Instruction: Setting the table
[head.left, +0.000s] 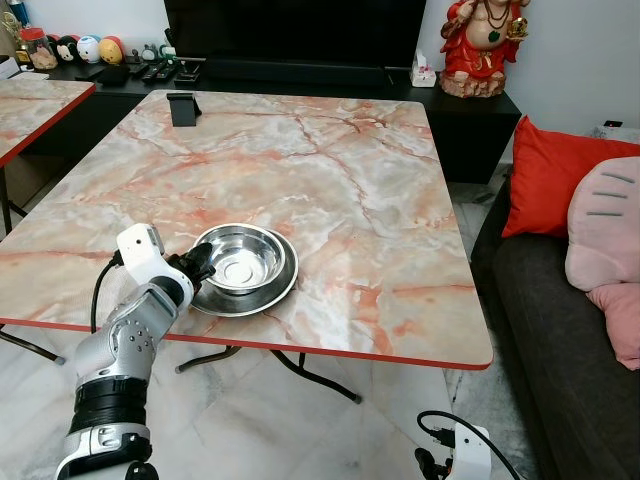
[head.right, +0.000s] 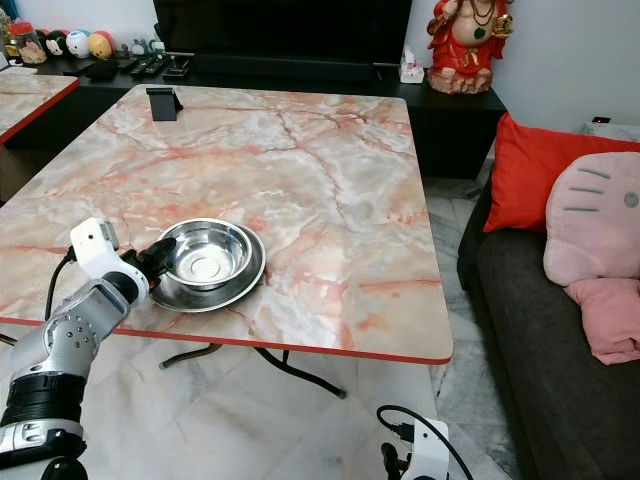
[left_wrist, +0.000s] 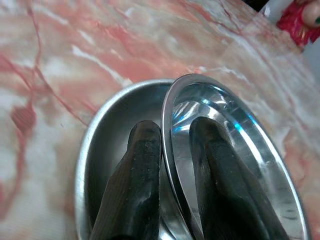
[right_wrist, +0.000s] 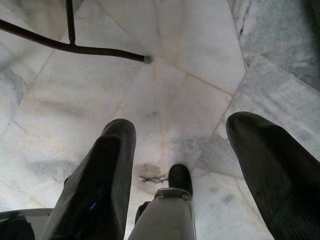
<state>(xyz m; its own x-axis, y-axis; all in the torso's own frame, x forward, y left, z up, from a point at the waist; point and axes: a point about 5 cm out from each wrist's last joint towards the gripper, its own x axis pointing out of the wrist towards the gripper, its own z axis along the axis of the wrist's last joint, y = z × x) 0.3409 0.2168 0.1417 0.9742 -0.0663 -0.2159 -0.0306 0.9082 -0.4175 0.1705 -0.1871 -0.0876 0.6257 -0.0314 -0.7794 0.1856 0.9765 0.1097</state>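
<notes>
Left eye view: steel bowl (head.left: 241, 256) sits in a steel plate (head.left: 262, 292) near the front edge of the marble table (head.left: 380, 200). Left gripper (head.left: 200, 263) clamps the bowl's near rim. No legible writing.

Left wrist view: one finger (left_wrist: 135, 180) outside the bowl wall, the other inside, closed on the rim.

Right wrist view: right gripper (right_wrist: 180, 160) hangs above the floor tiles (right_wrist: 190, 45), fingers spread wide.
</notes>
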